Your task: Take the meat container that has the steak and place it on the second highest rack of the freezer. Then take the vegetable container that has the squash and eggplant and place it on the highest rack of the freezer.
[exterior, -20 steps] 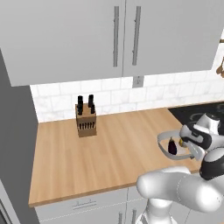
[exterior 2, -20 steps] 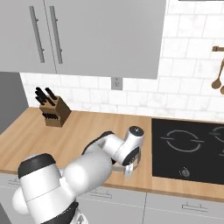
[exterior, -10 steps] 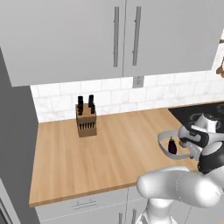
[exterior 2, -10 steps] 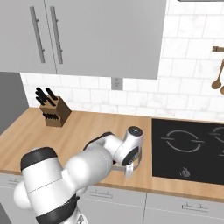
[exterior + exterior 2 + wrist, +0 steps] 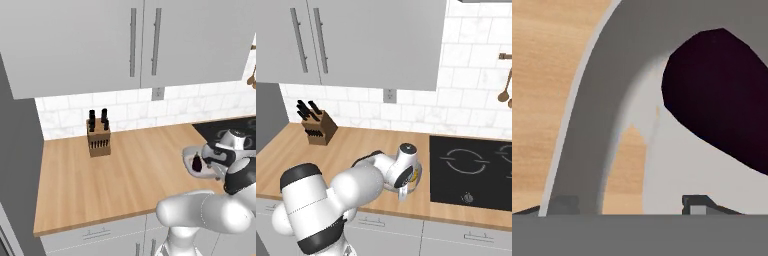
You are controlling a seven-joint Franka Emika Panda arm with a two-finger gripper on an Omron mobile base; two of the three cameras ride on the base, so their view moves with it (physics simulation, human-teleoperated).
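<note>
The grey vegetable container [image 5: 187,153] sits on the wooden counter beside the cooktop, holding the dark purple eggplant [image 5: 198,161]. A bit of the yellow squash [image 5: 417,174] peeks out by the hand. My gripper [image 5: 204,168] reaches down onto the container's near side. In the hand view the container's rim [image 5: 587,115] runs up between the two fingertips [image 5: 562,204], and the eggplant [image 5: 722,90] lies just inside. The gripper [image 5: 628,205] is open, astride the rim. The meat container, the steak and the freezer racks are out of view.
A wooden knife block [image 5: 98,137] stands at the back of the counter [image 5: 100,185]. The black cooktop [image 5: 471,170] lies right of the container. Grey wall cabinets [image 5: 140,40] hang overhead, wooden utensils [image 5: 504,92] hang on the tiled wall, and a tall grey panel [image 5: 15,150] closes the left.
The hand has sunk a little lower onto the container's near rim. The container has shifted and tipped a little, with the vegetables in it; the base has stayed where it was.
</note>
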